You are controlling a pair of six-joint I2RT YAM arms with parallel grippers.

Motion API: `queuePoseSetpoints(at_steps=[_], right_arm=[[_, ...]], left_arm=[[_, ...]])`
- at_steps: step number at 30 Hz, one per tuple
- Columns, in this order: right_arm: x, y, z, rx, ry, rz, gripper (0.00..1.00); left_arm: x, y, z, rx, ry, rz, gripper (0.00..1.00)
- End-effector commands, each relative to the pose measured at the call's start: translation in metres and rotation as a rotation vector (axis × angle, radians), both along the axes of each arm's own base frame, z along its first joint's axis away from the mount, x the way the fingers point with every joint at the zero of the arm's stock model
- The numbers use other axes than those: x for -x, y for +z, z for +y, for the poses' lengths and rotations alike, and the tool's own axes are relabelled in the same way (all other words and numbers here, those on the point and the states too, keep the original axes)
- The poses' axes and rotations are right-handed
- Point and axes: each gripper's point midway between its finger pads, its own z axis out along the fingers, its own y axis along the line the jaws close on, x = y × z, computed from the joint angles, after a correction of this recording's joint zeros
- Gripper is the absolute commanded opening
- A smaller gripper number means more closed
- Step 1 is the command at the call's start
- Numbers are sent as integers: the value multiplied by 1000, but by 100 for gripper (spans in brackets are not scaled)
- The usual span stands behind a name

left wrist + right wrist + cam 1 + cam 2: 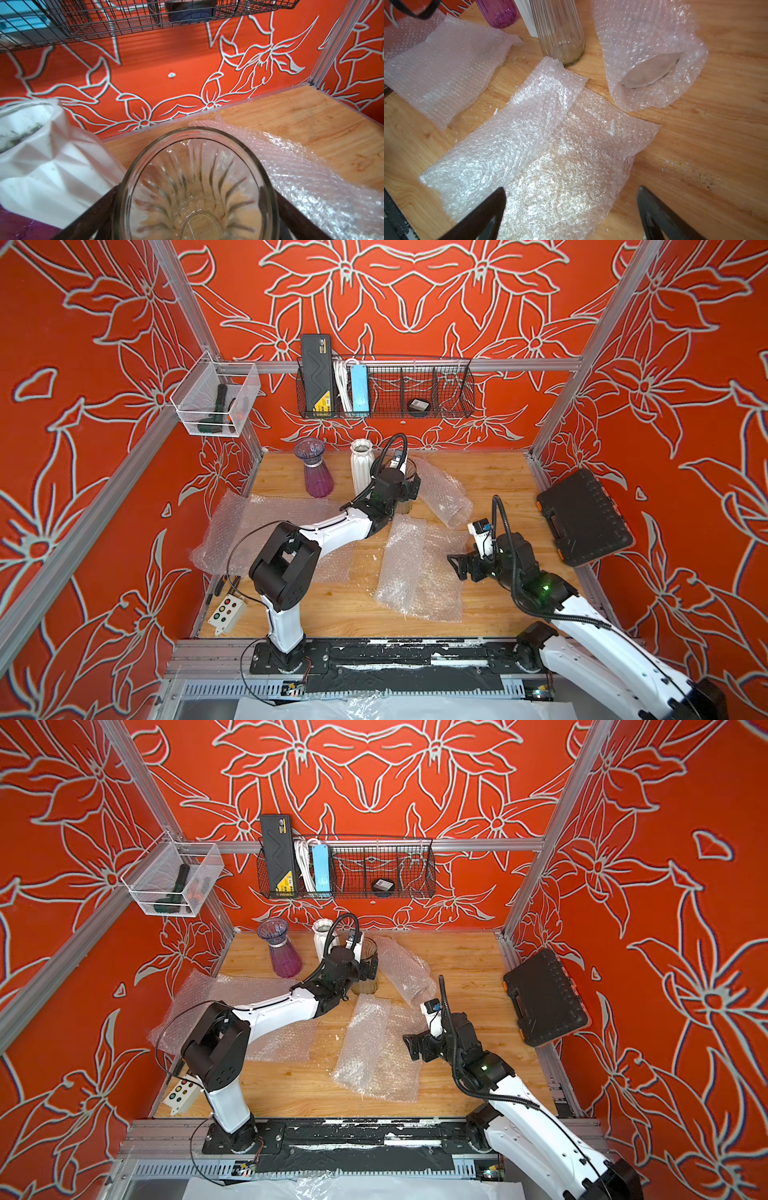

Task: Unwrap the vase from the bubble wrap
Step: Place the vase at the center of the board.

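A roll of bubble wrap (pixel 446 495) (pixel 643 41) lies at the back of the table with a glass vase inside; the vase's base (pixel 652 68) shows at the roll's open end. Just left of it a bare clear ribbed vase (pixel 404 506) (pixel 187 129) stands upright. My left gripper (pixel 409 485) (pixel 194 199) is open, with one finger on each side of that clear vase near its rim. My right gripper (pixel 457 568) (pixel 571 193) hangs open and empty over a loose bubble wrap sheet (pixel 415 572) (pixel 529 135). Another loose sheet (pixel 257 526) lies under the left arm.
A purple vase (pixel 316 472) and a white ribbed vase (pixel 361 466) stand at the back left, close to the left gripper. A black tool case (pixel 582 518) leans at the right edge. A button box (pixel 226 612) sits front left. A wire basket (pixel 386 389) hangs on the back wall.
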Motion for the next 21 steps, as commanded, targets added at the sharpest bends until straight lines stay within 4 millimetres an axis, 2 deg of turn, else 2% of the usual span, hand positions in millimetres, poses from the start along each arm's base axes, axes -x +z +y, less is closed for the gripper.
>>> queuePoseSetpoints(at_steps=[1,4,12,21], right_arm=[[3,5,-8,21,-22,-8,98],[4,5,-12,29,-29,-15,99],[0,3,-8,34,-22,-11,98],[-2,3,-10,45,-30,-16,98]], left_arm=[[2,40,5,77,21,-77,100],[3,35,6,77,25,-77,99],[1,31,6,80,29,-119,82],[-8,46,3,99,40,-191,76]])
